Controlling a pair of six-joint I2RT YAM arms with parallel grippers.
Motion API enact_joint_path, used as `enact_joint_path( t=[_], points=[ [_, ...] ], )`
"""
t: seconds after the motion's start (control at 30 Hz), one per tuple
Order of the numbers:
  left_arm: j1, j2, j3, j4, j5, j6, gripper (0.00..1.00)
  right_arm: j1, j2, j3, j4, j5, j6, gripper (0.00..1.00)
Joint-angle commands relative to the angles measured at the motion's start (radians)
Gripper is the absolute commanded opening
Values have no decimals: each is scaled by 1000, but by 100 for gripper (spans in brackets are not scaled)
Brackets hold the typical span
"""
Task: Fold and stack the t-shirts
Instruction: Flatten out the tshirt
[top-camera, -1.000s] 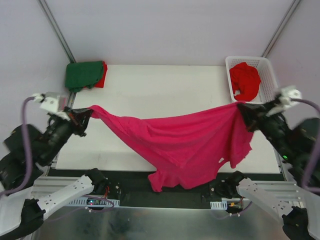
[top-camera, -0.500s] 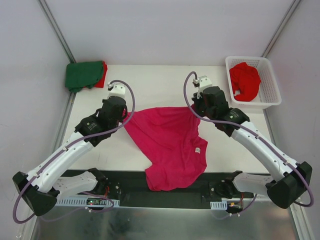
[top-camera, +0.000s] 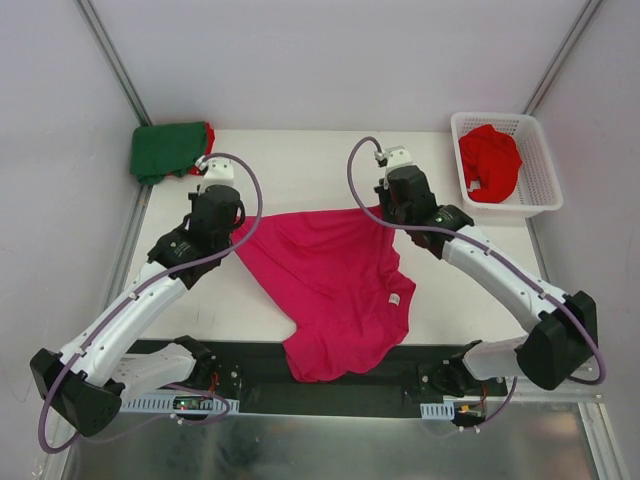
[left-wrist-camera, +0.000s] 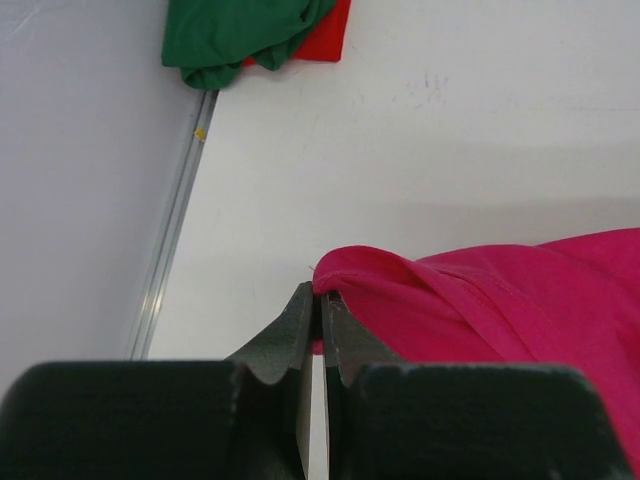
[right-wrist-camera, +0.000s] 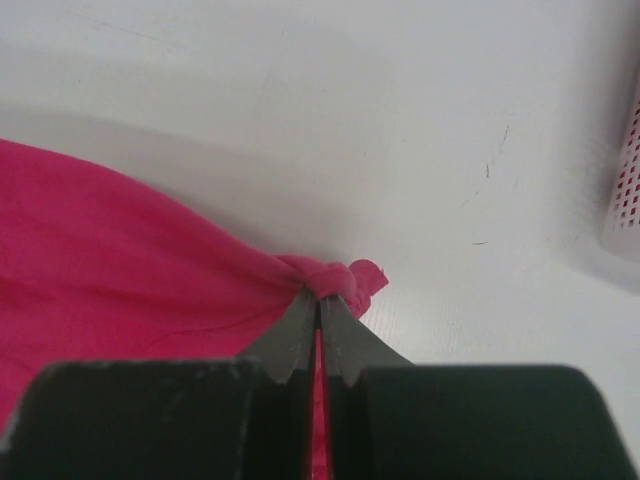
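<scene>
at the white table's (top-camera: 300, 170) near edge the magenta t-shirt (top-camera: 330, 285) drapes its hem over a black strip (top-camera: 250, 357). the rest lies rumpled across the table's middle. the left gripper (left-wrist-camera: 320, 305) is pinched tight on one bunched corner, the right gripper (right-wrist-camera: 320, 300) on another. at the table's far left corner a green t-shirt (top-camera: 165, 150) lies on a red t-shirt (top-camera: 206, 152) — at its far right, a white basket (top-camera: 537, 135) holds a crumpled red t-shirt (top-camera: 490, 160). pale walls (top-camera: 330, 60) rise behind the table.

The left arm (top-camera: 130, 305) and right arm (top-camera: 495, 275) stretch forward from their bases, forearms angled inward. The left gripper (left-wrist-camera: 318, 300) rides well above the table, its jaws pressed together on a corner of the magenta-pink t-shirt (top-camera: 330, 270). The right gripper (right-wrist-camera: 320, 300) pinches a bunched corner likewise.
</scene>
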Motion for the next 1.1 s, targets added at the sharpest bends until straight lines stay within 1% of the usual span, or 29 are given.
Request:
enact_joint_path(
  t=[0.0, 0.13, 0.33, 0.53, 0.57, 0.67, 0.7, 0.73, 0.8, 0.87, 0.9, 1.0, 1.07],
  points=[
    [14, -66, -8, 34, -90, 48, 0, -5, 68, 105, 70, 115, 0, 1],
    [14, -103, -14, 18, -131, 54, 0, -1, 163, 183, 75, 146, -3, 1],
    [16, -157, -24, -25, -153, 54, 0, 8, 332, 343, 87, 129, -22, 1],
    [15, -183, -36, -57, -165, 54, 0, 8, 500, 462, 82, 129, -36, 1],
    [16, -187, -34, -66, -168, 54, 0, 8, 517, 488, 79, 128, -40, 3],
    [14, -201, -34, -83, -170, 50, 0, 8, 571, 510, 84, 105, -43, 32],
    [14, -204, -37, -88, -171, 48, 0, 8, 576, 515, 84, 99, -46, 57],
    [14, -207, -39, -89, -171, 47, 0, 8, 582, 513, 86, 98, -45, 67],
    [16, -210, -43, -98, -173, 42, 0, 8, 570, 494, 84, 111, -43, 81],
    [14, -212, -50, -100, -174, 37, 0, 7, 524, 469, 87, 135, -48, 86],
    [14, -210, -54, -103, -173, 36, 0, 5, 504, 431, 87, 157, -46, 89],
    [14, -204, -62, -106, -164, 25, 0, -8, 407, 351, 78, 161, -20, 91],
    [14, -197, -71, -108, -156, 18, 0, -19, 358, 267, 52, 149, 30, 92]
  ],
)
